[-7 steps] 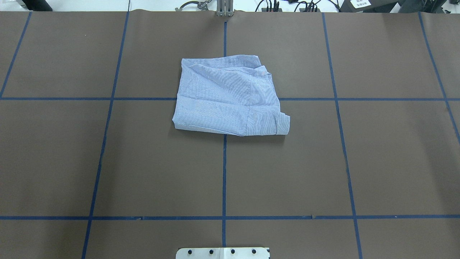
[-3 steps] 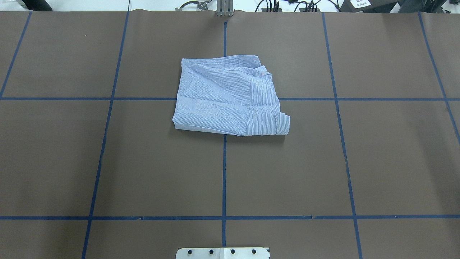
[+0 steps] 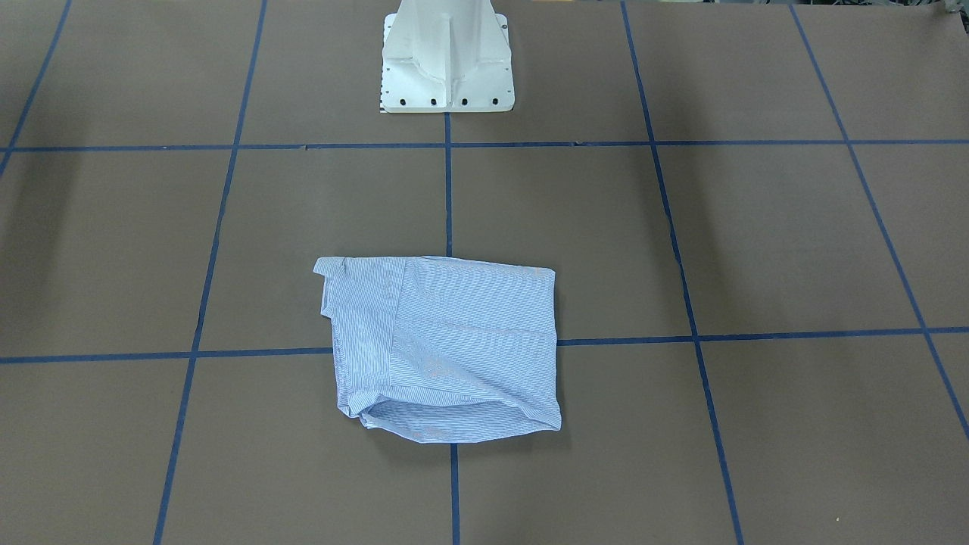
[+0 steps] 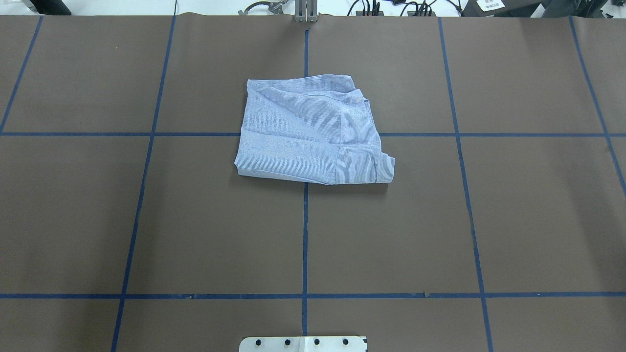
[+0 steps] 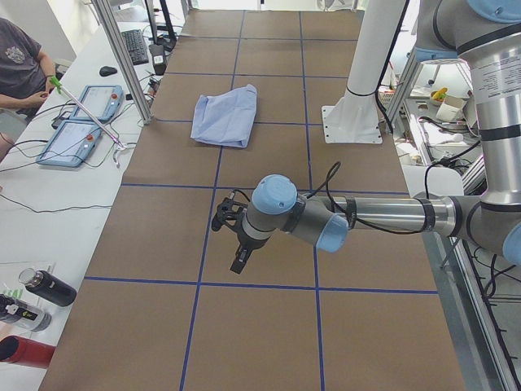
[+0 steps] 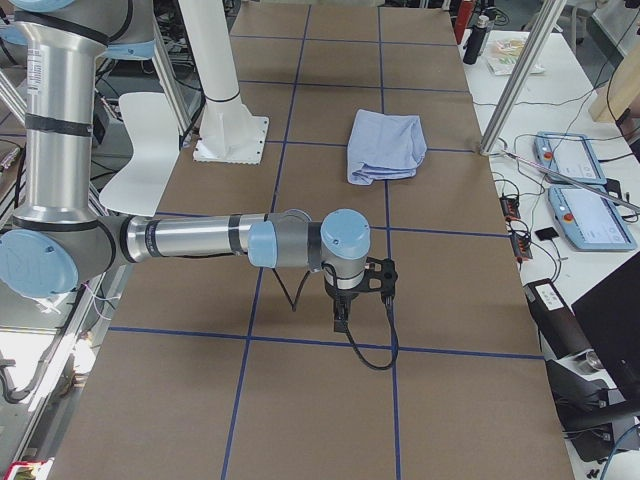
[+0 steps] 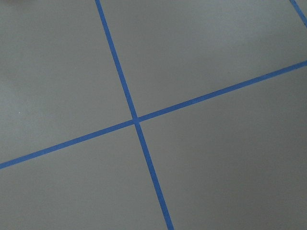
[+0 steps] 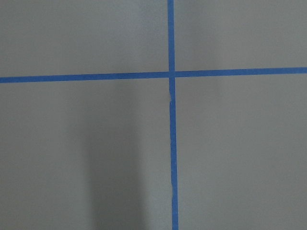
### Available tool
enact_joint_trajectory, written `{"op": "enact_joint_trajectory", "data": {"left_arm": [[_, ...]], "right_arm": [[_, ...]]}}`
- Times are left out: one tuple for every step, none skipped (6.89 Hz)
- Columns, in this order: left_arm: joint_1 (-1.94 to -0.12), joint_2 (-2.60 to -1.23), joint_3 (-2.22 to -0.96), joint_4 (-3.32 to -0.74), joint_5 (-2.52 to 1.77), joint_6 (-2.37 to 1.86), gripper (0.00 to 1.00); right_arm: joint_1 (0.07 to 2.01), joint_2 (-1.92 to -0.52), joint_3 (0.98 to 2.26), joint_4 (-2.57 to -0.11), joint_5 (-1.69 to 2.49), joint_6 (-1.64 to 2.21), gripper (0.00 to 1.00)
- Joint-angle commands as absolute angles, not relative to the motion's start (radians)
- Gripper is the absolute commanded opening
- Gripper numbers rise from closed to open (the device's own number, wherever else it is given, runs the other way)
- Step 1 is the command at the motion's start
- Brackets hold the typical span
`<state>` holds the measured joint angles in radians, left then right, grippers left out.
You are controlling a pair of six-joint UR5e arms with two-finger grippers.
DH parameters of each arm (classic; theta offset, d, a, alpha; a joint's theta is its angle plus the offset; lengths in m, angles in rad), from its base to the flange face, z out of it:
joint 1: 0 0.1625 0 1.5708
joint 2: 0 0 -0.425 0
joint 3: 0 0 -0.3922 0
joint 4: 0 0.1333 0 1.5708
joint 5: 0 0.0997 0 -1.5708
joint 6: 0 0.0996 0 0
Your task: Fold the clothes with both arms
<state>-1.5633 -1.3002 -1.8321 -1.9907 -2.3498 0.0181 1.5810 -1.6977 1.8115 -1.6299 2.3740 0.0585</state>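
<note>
The light blue striped shirt (image 4: 308,132) lies folded into a rough rectangle on the brown table, a little beyond its middle; it also shows in the front-facing view (image 3: 447,348) and both side views (image 5: 225,118) (image 6: 385,145). No gripper touches it. My left gripper (image 5: 236,244) hangs over the table at its left end, far from the shirt. My right gripper (image 6: 345,310) hangs over the right end. Both show only in the side views, so I cannot tell whether they are open or shut. The wrist views show only brown table and blue tape lines.
The white pedestal base (image 3: 447,68) stands at the table's near edge. Blue tape lines (image 4: 304,234) divide the table into squares. An operator (image 5: 16,65), teach pendants (image 5: 81,122) and bottles (image 5: 41,287) are on a side bench beyond the table's far edge.
</note>
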Motion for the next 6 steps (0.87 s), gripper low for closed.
{"op": "enact_joint_trajectory", "data": {"left_arm": [[-1.571,-1.292,-1.822,-1.98,-2.35,0.015,1.0],[-1.572,-1.292,-1.825,-1.942,-2.35,0.017,1.0],[-1.574,-1.292,-1.832,-1.942,-2.352,0.017,1.0],[-1.575,-1.292,-1.832,-1.942,-2.352,0.017,1.0],[-1.577,-1.292,-1.836,-1.942,-2.352,0.017,1.0],[-1.586,-1.292,-1.838,-1.942,-2.352,0.017,1.0]], "right_arm": [[1.582,-1.716,1.838,-1.596,2.368,0.061,1.0],[1.58,-1.727,1.839,-1.592,2.362,0.06,1.0],[1.58,-1.733,1.839,-1.592,2.362,0.06,1.0],[1.58,-1.733,1.839,-1.591,2.362,0.06,1.0],[1.582,-1.733,1.839,-1.582,2.362,0.06,1.0],[1.58,-1.735,1.838,-1.572,2.364,0.06,1.0]]}}
